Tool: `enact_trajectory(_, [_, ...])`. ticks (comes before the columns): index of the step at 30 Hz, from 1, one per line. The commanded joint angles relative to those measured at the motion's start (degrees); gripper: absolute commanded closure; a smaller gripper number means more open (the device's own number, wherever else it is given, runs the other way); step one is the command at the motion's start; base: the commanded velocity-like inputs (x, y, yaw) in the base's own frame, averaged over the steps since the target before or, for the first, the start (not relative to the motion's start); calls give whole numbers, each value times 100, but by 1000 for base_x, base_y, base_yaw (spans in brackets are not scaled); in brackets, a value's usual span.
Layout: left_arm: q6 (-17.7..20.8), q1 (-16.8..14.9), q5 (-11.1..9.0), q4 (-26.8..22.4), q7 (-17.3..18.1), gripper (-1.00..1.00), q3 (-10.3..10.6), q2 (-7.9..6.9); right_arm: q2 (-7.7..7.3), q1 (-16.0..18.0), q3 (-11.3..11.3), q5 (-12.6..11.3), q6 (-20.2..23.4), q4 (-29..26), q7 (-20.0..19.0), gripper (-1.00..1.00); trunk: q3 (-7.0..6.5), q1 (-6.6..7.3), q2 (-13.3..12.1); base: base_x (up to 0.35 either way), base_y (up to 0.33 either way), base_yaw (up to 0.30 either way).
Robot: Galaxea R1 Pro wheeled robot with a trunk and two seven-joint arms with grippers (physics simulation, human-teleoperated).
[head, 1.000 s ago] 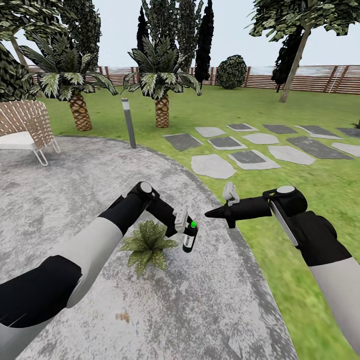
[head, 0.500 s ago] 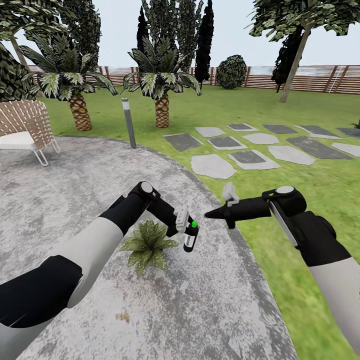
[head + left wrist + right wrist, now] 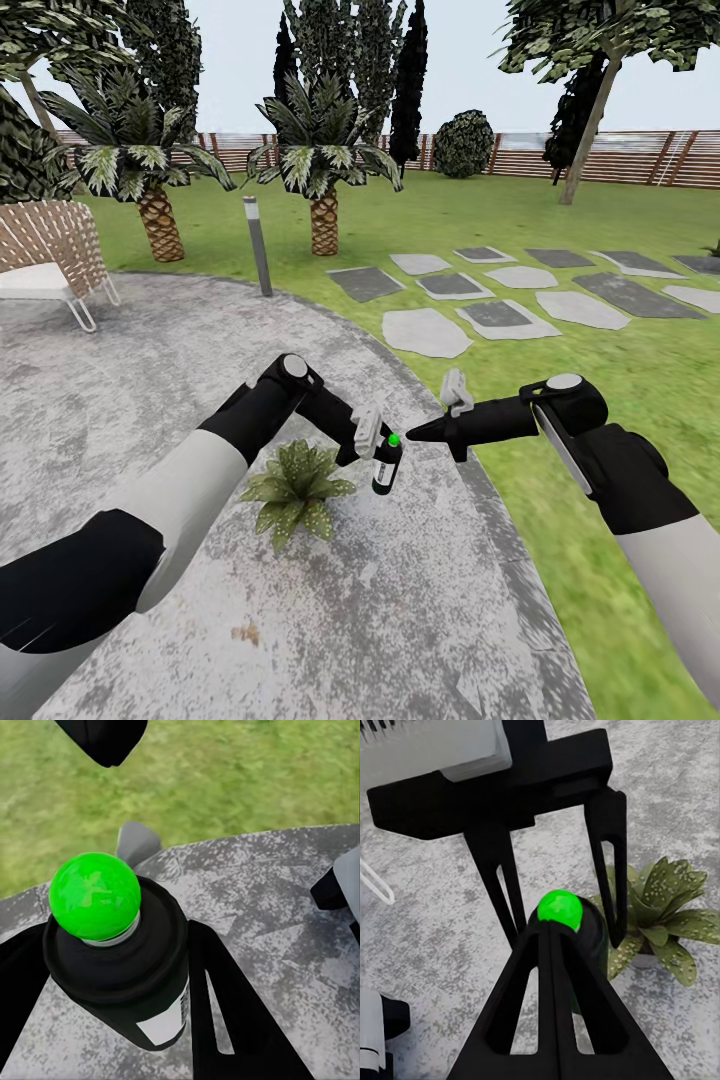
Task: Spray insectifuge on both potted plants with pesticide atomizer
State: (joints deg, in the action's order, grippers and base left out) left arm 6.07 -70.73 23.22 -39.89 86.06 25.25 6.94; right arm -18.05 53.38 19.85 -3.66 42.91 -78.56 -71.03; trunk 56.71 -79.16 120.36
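The left pincer (image 3: 378, 447) grips the pesticide atomizer (image 3: 386, 468), hiding part of its side. The bottle stands nearly upright above the patio (image 3: 400, 600), green top up, just beside 1 potted plant (image 3: 295, 488). The right pincer (image 3: 412, 433) is pinched closed, pointing at the top.

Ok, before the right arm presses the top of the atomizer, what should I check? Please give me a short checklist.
1. Pesticide atomizer held in the left gripper, jaws on both sides of it: ok.
2. Right gripper shut to a point and lined up with the green top: ok.
3. Right gripper touching the green top: cannot tell.
4. Potted plant close beside the atomizer on the patio: ok.
5. Spray direction toward the plant: cannot tell.
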Motion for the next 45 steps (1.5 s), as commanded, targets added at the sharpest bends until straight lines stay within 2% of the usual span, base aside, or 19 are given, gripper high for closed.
enact_trajectory(1, [61, -3, 25, -10, 30, 100, -2, 1, -6, 5, 10, -38, 51, -1, 10, 100, 5, 1, 2, 0, 0, 0])
enact_trajectory(5, [54, 11, 25, -18, 77, 100, -1, 0, -6, 5, 10, -38, 51, -1, 10, 100, 5, 1, 2, 0, 0, 0])
enact_trajectory(10, [52, 32, 25, -19, 296, 100, -2, 0, -6, 5, 10, -38, 51, -1, 10, 100, 5, 1, 2, 0, 0, 0])
enact_trajectory(17, [53, 38, 25, -21, 290, 100, -2, 0, -6, 5, 10, -38, 51, -1, 10, 100, 5, 1, 2, 0, 0, 0])
enact_trajectory(23, [61, 25, 25, -231, 294, 100, -2, 0, -6, 5, 26, -38, 51, -1, 10, 100, 5, 1, 2, 0, 0, 0])
enact_trajectory(45, [61, 24, 25, -234, 296, 100, -2, 7, -6, 5, 28, -38, 51, -1, 10, 100, 5, 1, 2, 0, 0, 0])
